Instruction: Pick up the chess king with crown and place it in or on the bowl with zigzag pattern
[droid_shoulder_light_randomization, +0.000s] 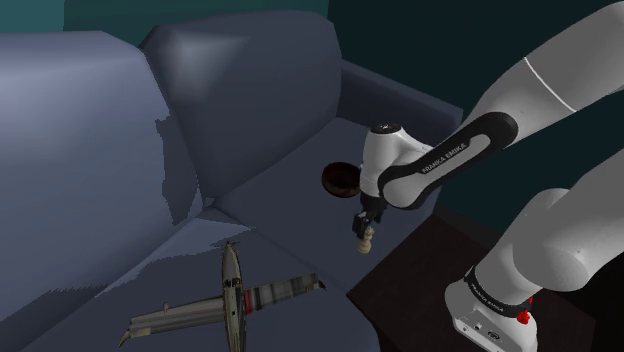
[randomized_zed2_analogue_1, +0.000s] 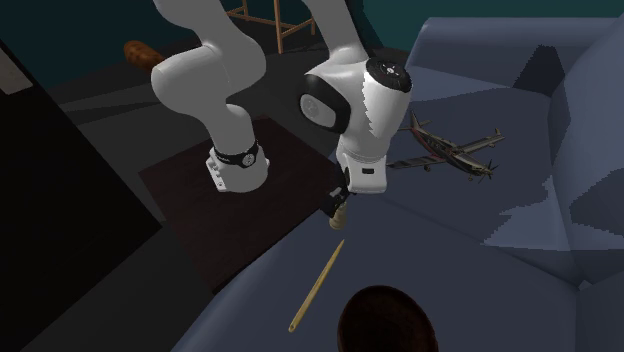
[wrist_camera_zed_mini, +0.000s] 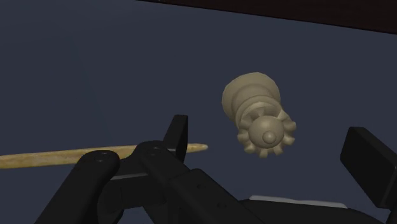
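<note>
A beige chess king (wrist_camera_zed_mini: 257, 114) with a toothed crown stands upright on the blue-grey sofa seat (droid_shoulder_light_randomization: 280, 225), near its front edge. My black gripper (wrist_camera_zed_mini: 267, 130) hangs right over it, open; the king sits between the fingers with a gap on either side, so nothing is held. In the shoulder view the gripper (droid_shoulder_light_randomization: 365, 222) is just above the king (droid_shoulder_light_randomization: 367, 239). The second exterior view shows the gripper (randomized_zed2_analogue_1: 338, 198) over the king (randomized_zed2_analogue_1: 340, 213) as well. A dark brown bowl (droid_shoulder_light_randomization: 340, 180) rests on the seat a short way behind the hand, and its rim (randomized_zed2_analogue_1: 388, 318) fills the near foreground opposite.
A toy propeller plane (droid_shoulder_light_randomization: 235, 295) lies on the seat toward the shoulder view's lower left. A thin wooden stick (randomized_zed2_analogue_1: 315, 285) lies between king and bowl, close to one finger (wrist_camera_zed_mini: 178, 135). Sofa back cushions (droid_shoulder_light_randomization: 240, 90) rise behind. My dark stand (randomized_zed2_analogue_1: 230, 215) adjoins the seat's front edge.
</note>
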